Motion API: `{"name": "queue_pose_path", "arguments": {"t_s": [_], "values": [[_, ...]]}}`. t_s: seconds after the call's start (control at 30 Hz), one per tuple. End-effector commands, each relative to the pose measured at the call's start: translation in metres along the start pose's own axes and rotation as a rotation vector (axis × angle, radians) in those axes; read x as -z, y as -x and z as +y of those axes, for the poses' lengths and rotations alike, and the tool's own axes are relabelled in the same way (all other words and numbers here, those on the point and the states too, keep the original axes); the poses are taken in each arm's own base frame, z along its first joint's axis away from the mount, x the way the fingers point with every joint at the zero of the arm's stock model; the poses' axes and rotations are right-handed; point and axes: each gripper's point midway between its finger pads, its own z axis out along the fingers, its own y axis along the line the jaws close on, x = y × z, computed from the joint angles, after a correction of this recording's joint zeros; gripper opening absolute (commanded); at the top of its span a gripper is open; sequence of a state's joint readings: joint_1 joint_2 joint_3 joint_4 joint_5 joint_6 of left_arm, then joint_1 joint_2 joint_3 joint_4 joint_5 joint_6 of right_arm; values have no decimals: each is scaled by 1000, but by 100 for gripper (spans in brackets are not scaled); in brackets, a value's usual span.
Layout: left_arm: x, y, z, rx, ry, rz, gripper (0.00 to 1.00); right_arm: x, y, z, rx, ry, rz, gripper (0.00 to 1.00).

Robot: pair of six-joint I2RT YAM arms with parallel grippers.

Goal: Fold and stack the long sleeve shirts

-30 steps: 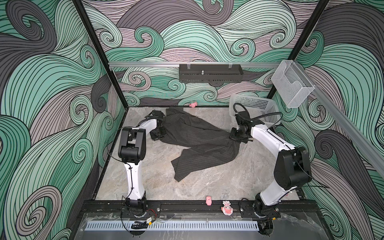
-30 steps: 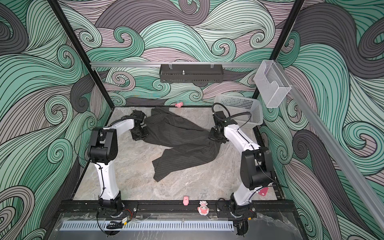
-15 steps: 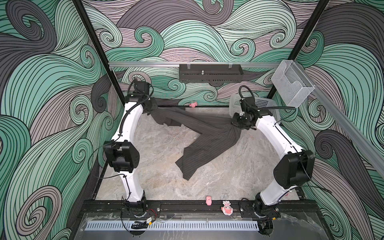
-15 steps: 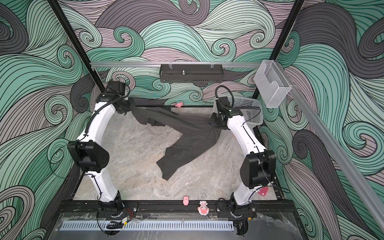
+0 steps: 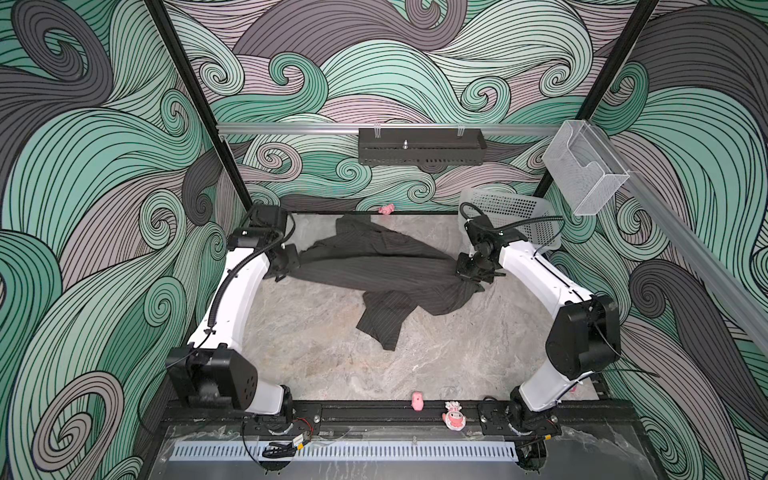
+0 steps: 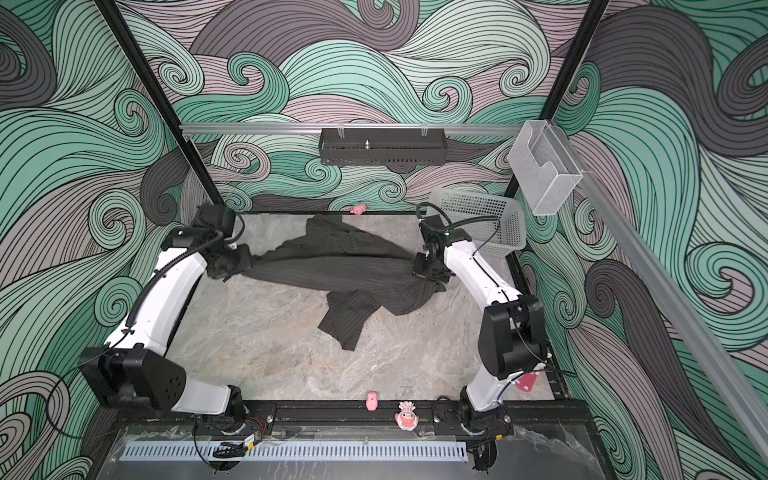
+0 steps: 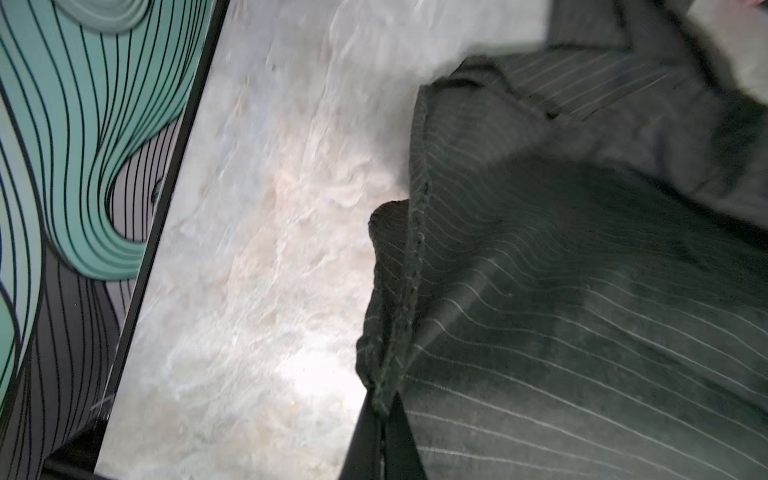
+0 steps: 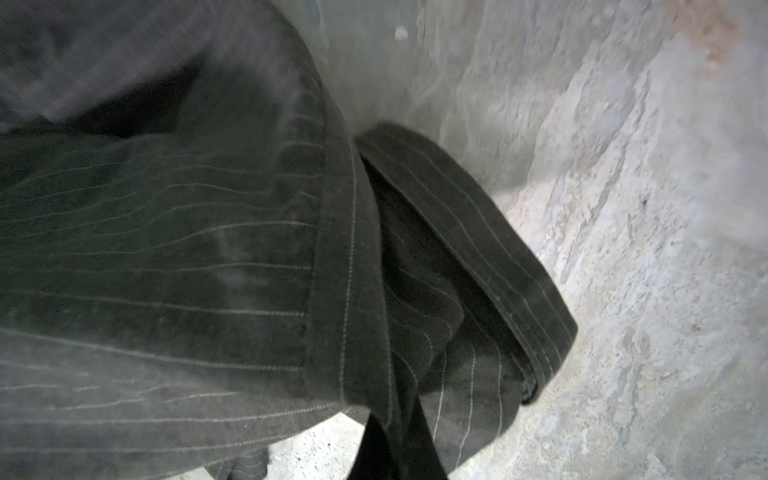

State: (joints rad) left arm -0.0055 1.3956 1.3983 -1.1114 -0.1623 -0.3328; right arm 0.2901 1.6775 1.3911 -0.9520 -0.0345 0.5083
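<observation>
There is one shirt (image 5: 386, 266), dark grey with pale pinstripes, along with two grippers, one white basket (image 5: 511, 216) in the far right corner, one pink toy (image 5: 386, 209) at the far edge and two more on the near rail. The shirt lies across the far half of the table (image 5: 332, 365), stretched between the grippers, with one sleeve trailing toward the middle. The left gripper (image 5: 292, 258) is clamped on the shirt's left end. In the left wrist view its black fingers (image 7: 399, 444) are pressed together on a stitched seam edge. The right gripper (image 5: 466, 272) is clamped on the shirt's right end, and in the right wrist view its fingers (image 8: 419, 453) pinch bunched cloth beside a hemmed band.
</observation>
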Motion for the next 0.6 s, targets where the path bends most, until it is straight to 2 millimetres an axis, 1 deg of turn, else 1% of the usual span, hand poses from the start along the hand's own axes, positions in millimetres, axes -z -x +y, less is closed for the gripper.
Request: {"name": "queue_pose_path", "arguments": {"t_s": [0.0,0.1,0.17,0.23,0.3,0.33,0.37,0.4,0.43,0.47,0.5,0.57], "values": [[-9,-6,16,51,53,-16,0,-5,-8,1,30,-9,14,0],[-32,-16,11,58,46,51,0,-14,-6,1,31,-19,15,0],[-41,-17,7,62,46,105,0,-14,0,1,32,-35,-2,0],[-40,-9,-1,71,23,124,0,-8,10,4,29,-37,-31,1],[-39,-1,-12,82,-28,114,0,6,16,11,37,-20,-65,15],[-38,2,-16,83,-49,110,0,18,17,15,60,-17,-94,20],[-37,3,-19,85,-63,108,0,28,15,18,84,-25,-119,27],[-37,3,-21,84,-75,109,0,40,11,21,112,-29,-143,38],[-38,3,-22,84,-78,114,0,52,5,26,143,-31,-168,47],[-39,2,-23,83,-82,120,0,60,0,29,167,-30,-188,53],[-41,1,-24,82,-88,123,0,67,-10,36,210,-26,-202,57],[-43,-2,-26,81,-98,132,0,73,-32,47,284,-28,-204,60]]}}
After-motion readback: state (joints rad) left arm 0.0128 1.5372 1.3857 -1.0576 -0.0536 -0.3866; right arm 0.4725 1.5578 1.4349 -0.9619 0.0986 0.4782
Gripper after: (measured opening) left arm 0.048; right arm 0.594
